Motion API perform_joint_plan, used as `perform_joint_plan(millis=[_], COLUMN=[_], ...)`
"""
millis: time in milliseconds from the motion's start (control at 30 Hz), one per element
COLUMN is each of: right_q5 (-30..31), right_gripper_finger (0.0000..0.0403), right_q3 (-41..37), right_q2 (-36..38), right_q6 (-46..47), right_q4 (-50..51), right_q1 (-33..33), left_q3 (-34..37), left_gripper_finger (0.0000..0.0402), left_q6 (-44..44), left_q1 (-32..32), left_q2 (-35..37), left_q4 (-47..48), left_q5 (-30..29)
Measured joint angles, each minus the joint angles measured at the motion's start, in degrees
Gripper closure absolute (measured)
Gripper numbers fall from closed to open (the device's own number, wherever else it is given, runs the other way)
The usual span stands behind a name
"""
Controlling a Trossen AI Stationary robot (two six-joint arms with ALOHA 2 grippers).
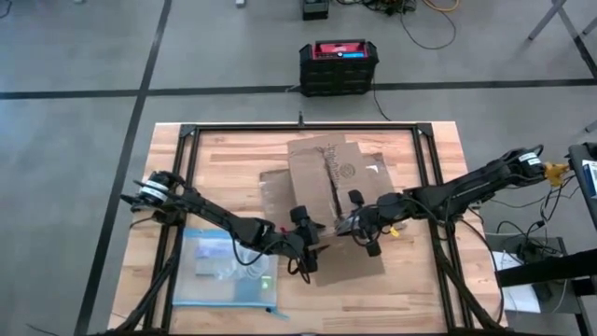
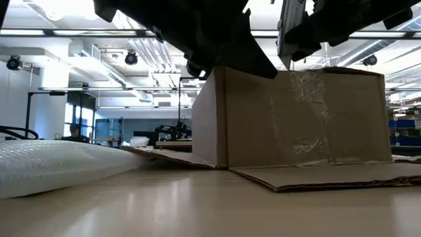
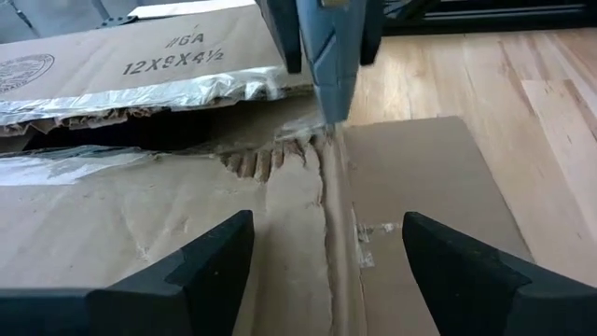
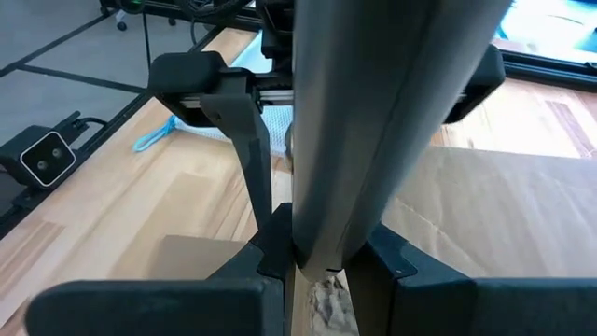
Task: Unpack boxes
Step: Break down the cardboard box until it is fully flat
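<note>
Box (image 1: 331,201) looks light, stiff cardboard; right pincer (image 4: 312,266) grips a grey tool, its tip at the box's edge, left pincer (image 3: 326,252) spread beside it.

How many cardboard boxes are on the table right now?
1: the brown corrugated cardboard box sits mid-table between both arms, flaps spread. Nothing inside it shows, so a smaller box could be hidden there.

Non-task clutter, tabletop and floor

Clear blue-edged plastic bag (image 1: 229,273) lies flat on the wooden tabletop (image 1: 410,285) near its front-left corner; black crate with red top (image 1: 339,66) sits on the grey floor (image 1: 75,140) beyond the far edge, cables (image 1: 424,28) nearby.
</note>
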State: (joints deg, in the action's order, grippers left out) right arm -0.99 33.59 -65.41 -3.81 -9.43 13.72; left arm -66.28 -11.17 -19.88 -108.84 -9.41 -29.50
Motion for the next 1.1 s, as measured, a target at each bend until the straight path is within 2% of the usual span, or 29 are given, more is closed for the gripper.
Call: perform_joint_plan(millis=[333,533,700,900,1100], right_q5=[-0.5,-1.0,-0.9,-2.4,-4.4], right_gripper_finger=[0.0356,0.0356,0.0356,0.0356,0.0356], right_q3=[-0.3,-0.4,-0.4,-0.3,-0.3], right_q2=[3.1,6.5,8.3,4.2,-0.4], right_q6=[0.1,0.0,-0.2,-1.8,-1.8], right_q4=[3.3,8.9,6.9,0.2,-2.0], right_q1=[0.0,0.0,0.0,-0.5,-2.1], left_q3=[0.3,0.4,0.5,0.5,0.5], left_gripper_finger=[0.0145,0.0162,0.0176,0.0182,0.0180], left_q6=[0.4,1.0,1.7,1.7,1.7], left_q1=[-0.1,-0.2,-0.2,-0.1,-0.2], left_q2=[-0.9,-1.2,-1.0,-1.0,-1.0], left_q4=[0.0,0.3,-0.1,-0.5,-0.7], left_q5=[0.0,-0.4,-0.4,-0.2,0.0])
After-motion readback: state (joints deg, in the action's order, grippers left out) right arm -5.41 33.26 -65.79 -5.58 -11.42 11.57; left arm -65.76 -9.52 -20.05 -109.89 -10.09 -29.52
